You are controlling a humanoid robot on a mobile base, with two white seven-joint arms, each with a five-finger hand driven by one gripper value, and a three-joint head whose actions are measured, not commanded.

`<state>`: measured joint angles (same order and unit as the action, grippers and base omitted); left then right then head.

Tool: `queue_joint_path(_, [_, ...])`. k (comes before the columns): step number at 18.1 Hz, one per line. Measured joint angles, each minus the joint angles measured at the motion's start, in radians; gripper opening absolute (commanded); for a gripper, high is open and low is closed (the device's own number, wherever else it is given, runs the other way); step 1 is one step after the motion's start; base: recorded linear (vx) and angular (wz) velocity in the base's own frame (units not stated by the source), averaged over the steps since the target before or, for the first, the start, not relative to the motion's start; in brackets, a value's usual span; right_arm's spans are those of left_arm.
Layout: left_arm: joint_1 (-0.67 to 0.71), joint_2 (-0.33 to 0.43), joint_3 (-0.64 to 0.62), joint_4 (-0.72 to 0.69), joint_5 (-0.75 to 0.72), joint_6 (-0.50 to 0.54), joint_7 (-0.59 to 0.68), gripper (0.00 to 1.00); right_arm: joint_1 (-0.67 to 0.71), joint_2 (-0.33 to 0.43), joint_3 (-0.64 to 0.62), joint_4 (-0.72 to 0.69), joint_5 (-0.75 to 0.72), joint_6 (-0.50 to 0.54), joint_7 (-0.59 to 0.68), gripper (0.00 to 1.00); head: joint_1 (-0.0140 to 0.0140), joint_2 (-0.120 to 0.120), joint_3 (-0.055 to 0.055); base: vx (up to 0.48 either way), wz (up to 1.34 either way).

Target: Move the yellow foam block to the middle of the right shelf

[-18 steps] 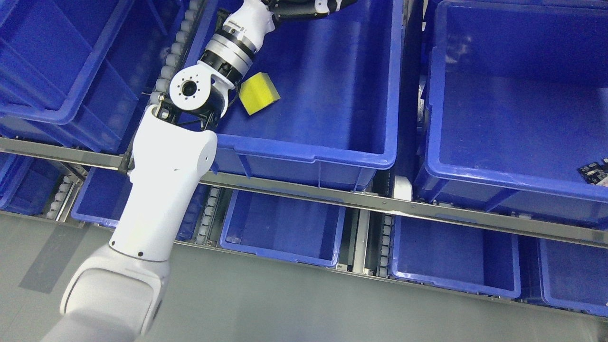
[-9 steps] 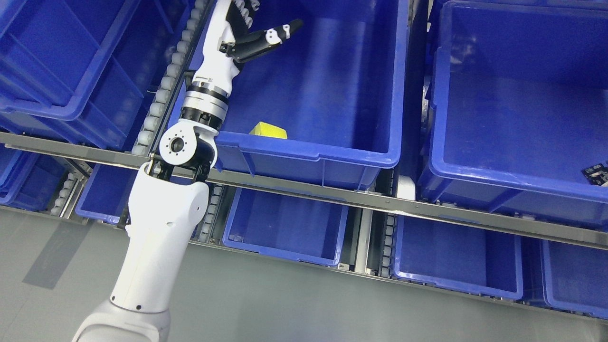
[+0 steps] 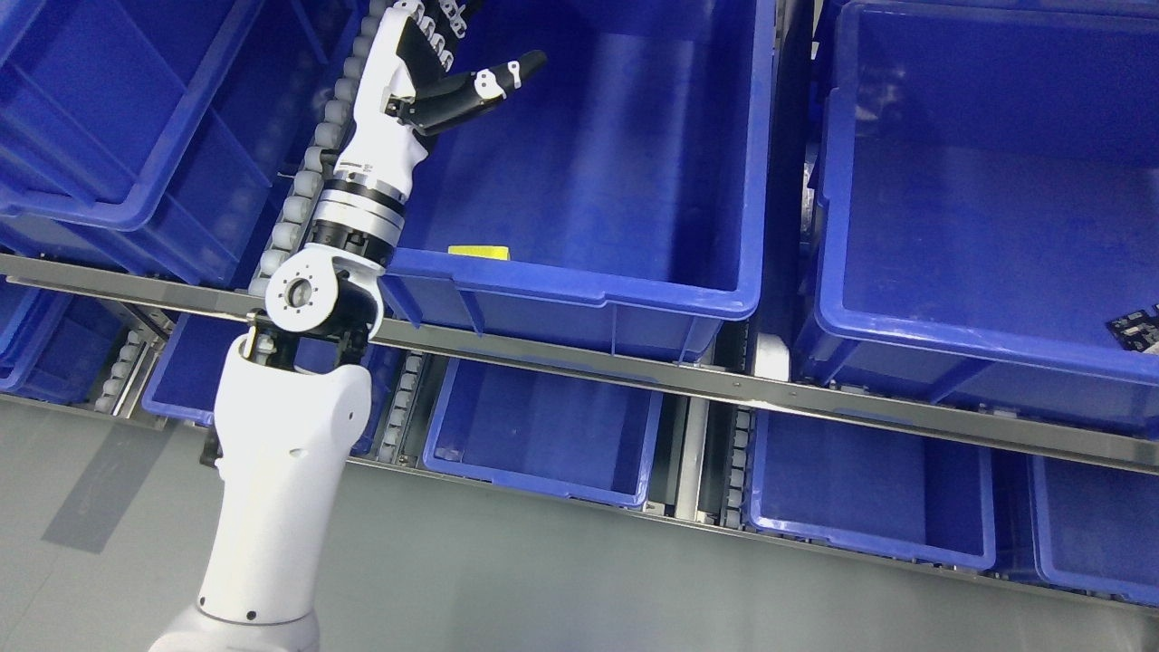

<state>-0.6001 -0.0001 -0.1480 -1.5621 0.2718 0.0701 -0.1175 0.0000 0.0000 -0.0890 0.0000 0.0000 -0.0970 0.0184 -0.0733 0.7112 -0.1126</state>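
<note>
The yellow foam block (image 3: 479,251) lies inside the middle blue bin (image 3: 579,281), against its near wall; only a thin yellow strip shows above the rim. My left hand (image 3: 453,63) is raised over the bin's far left corner, well above and behind the block. Its fingers are spread and hold nothing; the thumb (image 3: 493,81) points right. The white left arm (image 3: 290,426) rises from the bottom left, crossing the shelf rail. The right arm does not show.
A larger blue bin (image 3: 987,344) stands to the right with a small dark part (image 3: 1136,328) at its right edge. More blue bins fill the upper left and the lower shelf (image 3: 543,435). A metal rail (image 3: 724,385) runs across. Grey floor lies below.
The left hand has drawn back toward the bin's left wall with fingers spread. The block has dropped against the near wall, now mostly hidden by the rim. The camera has shifted.
</note>
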Motion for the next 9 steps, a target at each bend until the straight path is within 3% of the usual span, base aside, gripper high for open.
queue_joint_path(9, [-0.016, 0.0, 0.089, -0.045, 0.0, 0.017, -0.034, 1.0, 0.0, 0.0, 0.0, 0.0, 0.0, 0.0, 0.0, 1.0, 0.0, 0.0, 0.0, 0.0, 0.0])
